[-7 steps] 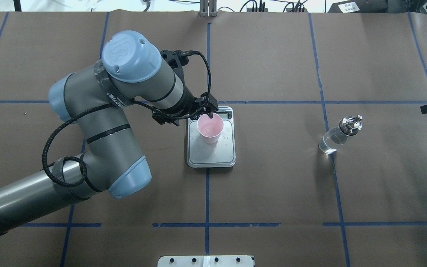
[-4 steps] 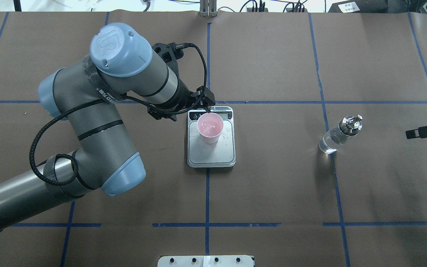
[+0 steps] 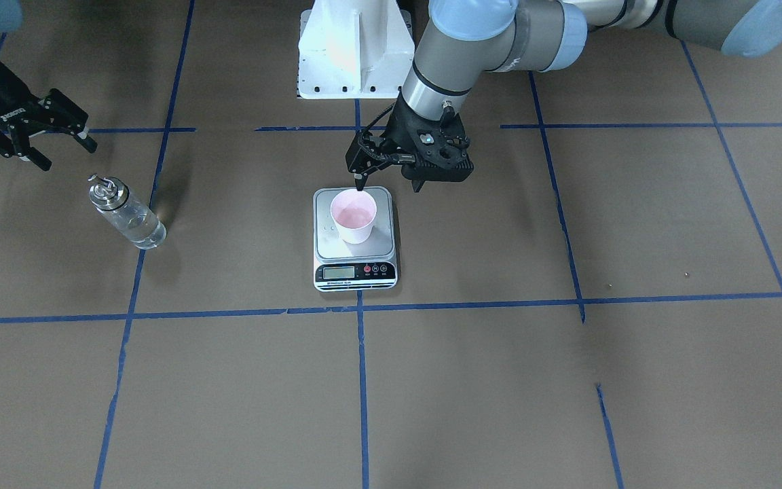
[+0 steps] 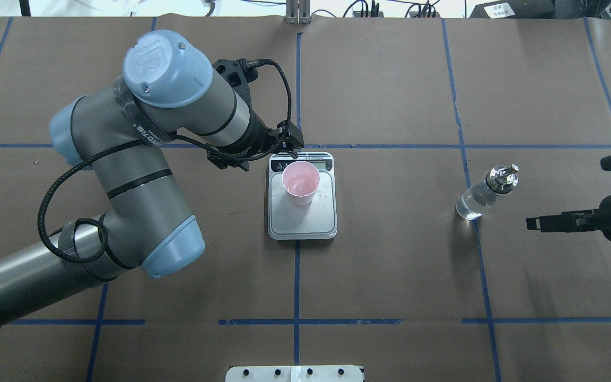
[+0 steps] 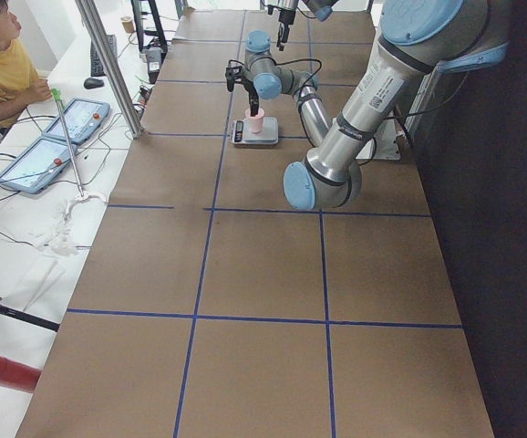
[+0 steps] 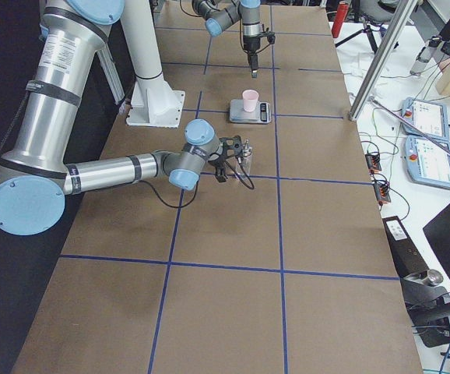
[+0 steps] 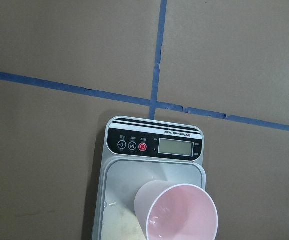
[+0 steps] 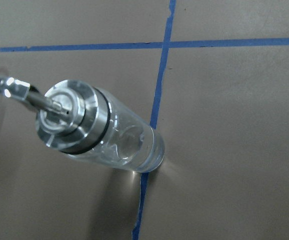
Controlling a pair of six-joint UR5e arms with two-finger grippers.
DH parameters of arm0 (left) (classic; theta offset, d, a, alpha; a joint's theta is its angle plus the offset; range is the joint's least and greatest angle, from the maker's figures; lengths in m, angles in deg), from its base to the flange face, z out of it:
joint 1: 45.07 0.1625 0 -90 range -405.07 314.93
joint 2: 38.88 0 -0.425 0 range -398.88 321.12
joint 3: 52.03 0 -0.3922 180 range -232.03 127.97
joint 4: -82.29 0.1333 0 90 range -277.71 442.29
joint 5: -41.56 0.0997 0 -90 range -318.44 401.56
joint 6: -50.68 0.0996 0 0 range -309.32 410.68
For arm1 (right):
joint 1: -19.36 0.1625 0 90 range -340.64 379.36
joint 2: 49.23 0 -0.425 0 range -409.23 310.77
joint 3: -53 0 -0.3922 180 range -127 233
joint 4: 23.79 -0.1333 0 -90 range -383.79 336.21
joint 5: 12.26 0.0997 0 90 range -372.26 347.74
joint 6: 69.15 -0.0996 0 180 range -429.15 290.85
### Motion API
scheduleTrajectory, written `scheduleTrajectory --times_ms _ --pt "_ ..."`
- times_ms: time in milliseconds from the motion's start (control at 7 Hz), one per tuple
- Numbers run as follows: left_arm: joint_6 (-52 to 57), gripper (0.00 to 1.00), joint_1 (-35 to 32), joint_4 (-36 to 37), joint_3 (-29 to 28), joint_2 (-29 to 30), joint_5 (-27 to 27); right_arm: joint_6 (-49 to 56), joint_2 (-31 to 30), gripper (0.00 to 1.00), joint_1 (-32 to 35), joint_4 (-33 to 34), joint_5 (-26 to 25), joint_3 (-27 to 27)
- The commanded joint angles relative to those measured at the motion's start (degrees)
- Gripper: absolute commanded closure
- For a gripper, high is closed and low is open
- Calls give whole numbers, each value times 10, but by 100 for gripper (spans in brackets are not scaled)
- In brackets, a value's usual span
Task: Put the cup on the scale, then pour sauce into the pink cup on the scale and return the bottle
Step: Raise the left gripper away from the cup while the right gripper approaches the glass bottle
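Brown paper crossed by blue tape covers the table (image 3: 499,380). On it we see the flat, silver-topped digital scale (image 3: 326,239), and upright on its platform the small pale pink paper cup (image 3: 354,217), touched by nothing. Just behind the cup our left gripper (image 3: 389,185) hangs with jaws spread and empty. Off to our right the small clear glass bottle with a silver spout cap (image 3: 126,214) stands on the table; beyond it the right gripper (image 3: 67,155) gapes wide, holding nothing.
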Motion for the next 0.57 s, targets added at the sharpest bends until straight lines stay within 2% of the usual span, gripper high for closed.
scheduleTrajectory --times_ms 0,143,286,429 --pt "0 0 -1 0 0 -1 1 -39 -9 0 -94 2 -147 9" --pt "0 0 -2 0 1 -1 1 -64 -6 0 -124 2 -190 10" --pt "0 0 -2 0 1 -1 1 -65 -1 0 -172 3 -270 10" --pt "0 0 -3 0 1 -4 1 -85 20 1 -202 5 -328 9"
